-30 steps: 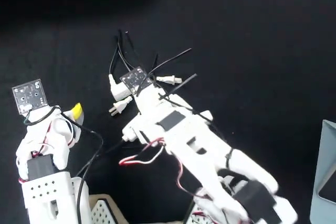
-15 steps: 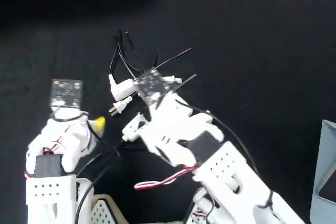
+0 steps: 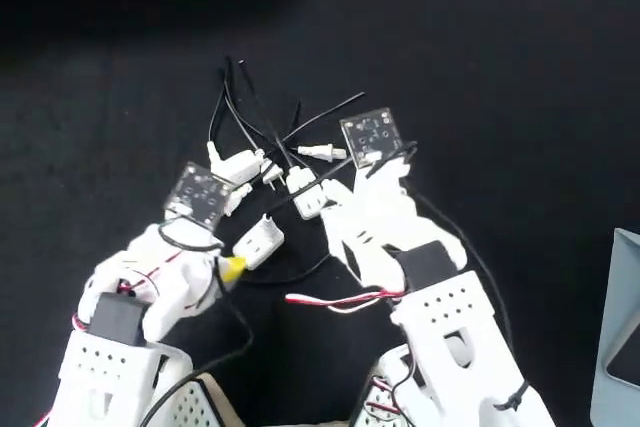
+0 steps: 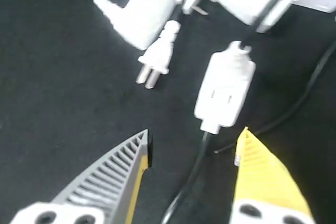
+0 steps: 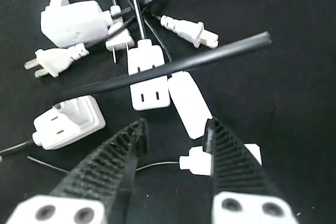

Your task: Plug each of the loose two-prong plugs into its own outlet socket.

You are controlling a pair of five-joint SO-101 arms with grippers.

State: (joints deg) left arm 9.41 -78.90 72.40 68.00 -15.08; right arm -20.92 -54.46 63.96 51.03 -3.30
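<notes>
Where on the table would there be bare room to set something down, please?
The black table is bare along its far side, on the right up to the grey box at the edge, and left of the tangle of plugs and sockets. The middle is crowded: the tangle lies there, with the left hand and right hand open over it.

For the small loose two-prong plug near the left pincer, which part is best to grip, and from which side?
Grip the two-prong plug by its body behind the prongs, probably from above, left pincer closing across its width. It lies flat, and this leaves the prongs free for plugging in.
</notes>
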